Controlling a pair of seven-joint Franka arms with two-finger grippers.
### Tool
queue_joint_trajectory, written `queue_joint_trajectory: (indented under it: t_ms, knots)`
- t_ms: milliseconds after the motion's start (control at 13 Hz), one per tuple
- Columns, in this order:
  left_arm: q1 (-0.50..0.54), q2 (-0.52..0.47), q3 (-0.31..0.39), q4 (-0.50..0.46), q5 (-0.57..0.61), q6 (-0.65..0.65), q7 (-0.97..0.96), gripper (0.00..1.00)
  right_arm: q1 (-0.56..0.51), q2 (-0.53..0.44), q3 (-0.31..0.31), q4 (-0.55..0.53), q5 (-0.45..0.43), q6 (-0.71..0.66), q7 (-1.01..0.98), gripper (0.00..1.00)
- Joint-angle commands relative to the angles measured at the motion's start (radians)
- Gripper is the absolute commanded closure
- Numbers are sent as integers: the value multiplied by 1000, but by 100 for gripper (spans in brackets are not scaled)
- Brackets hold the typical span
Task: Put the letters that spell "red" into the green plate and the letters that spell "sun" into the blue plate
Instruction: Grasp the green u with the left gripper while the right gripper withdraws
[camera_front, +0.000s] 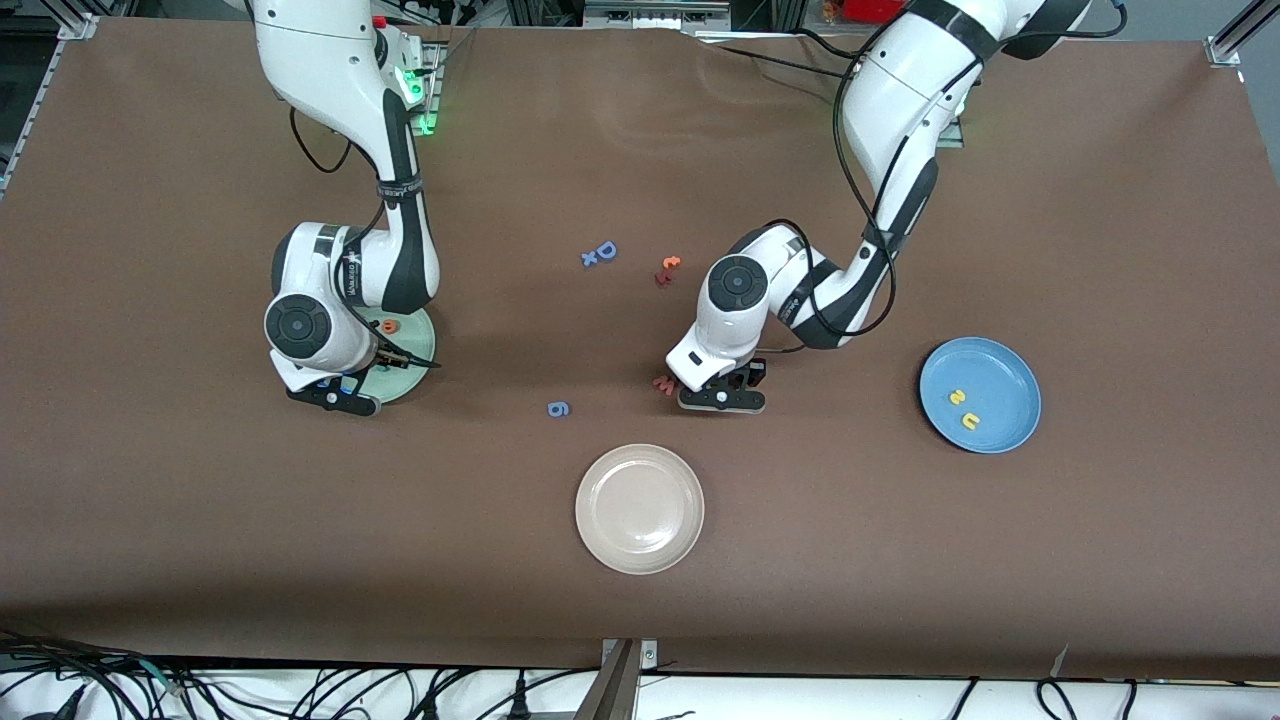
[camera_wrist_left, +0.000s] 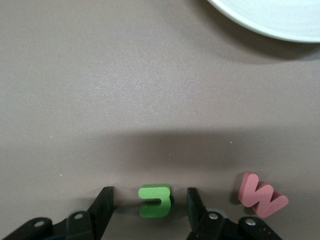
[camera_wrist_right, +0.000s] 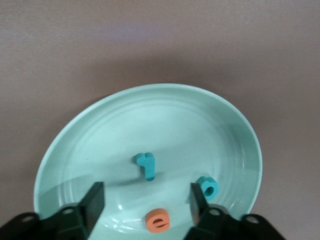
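Observation:
My left gripper (camera_front: 722, 398) (camera_wrist_left: 150, 195) is down at the table, open. The green "n" (camera_wrist_left: 156, 201) lies flat between its fingers with a gap on each side. My right gripper (camera_front: 335, 392) (camera_wrist_right: 146, 192) hangs open just above the green plate (camera_front: 415, 350) (camera_wrist_right: 175, 125) and holds nothing. In that plate lie the teal "r" (camera_wrist_right: 146, 164), the teal "d" (camera_wrist_right: 208, 187) and the orange "e" (camera_front: 390, 326) (camera_wrist_right: 159, 220). The blue plate (camera_front: 985, 360), toward the left arm's end, holds the yellow "s" (camera_front: 957, 397) and the yellow "u" (camera_front: 969, 421).
A pink "w" (camera_front: 664, 384) (camera_wrist_left: 262, 195) lies right beside the left gripper. The beige-white plate (camera_front: 640, 508) (camera_wrist_left: 270, 20) sits nearer the front camera. A blue "g" (camera_front: 559, 408), a blue "D" (camera_front: 605, 250) and two reddish letters (camera_front: 667, 270) lie mid-table.

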Motion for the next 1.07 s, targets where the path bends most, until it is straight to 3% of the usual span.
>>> queue_joint_trajectory:
  t_ms: [0,230,461,691,921,998]
  knots:
    - [2,15,8,15,-12,7,27,52,1,-25,-1,61,12,-91,-12,0]
    - [4,17,8,17,-12,7,27,72,3,-25,-26,191,12,-275,29,0]
    - [9,15,8,17,-12,7,30,84,3,-33,-57,328,12,-462,31,0]
    - [54,-2,16,26,-26,-1,155,84,11,-57,-96,431,6,-575,11,0]
    - [131,-26,16,29,-29,-47,335,84,-6,-161,-85,436,-48,-583,3,0]
    - [159,-28,20,22,-33,-47,411,83,-34,-192,-48,436,-92,-577,-43,0]
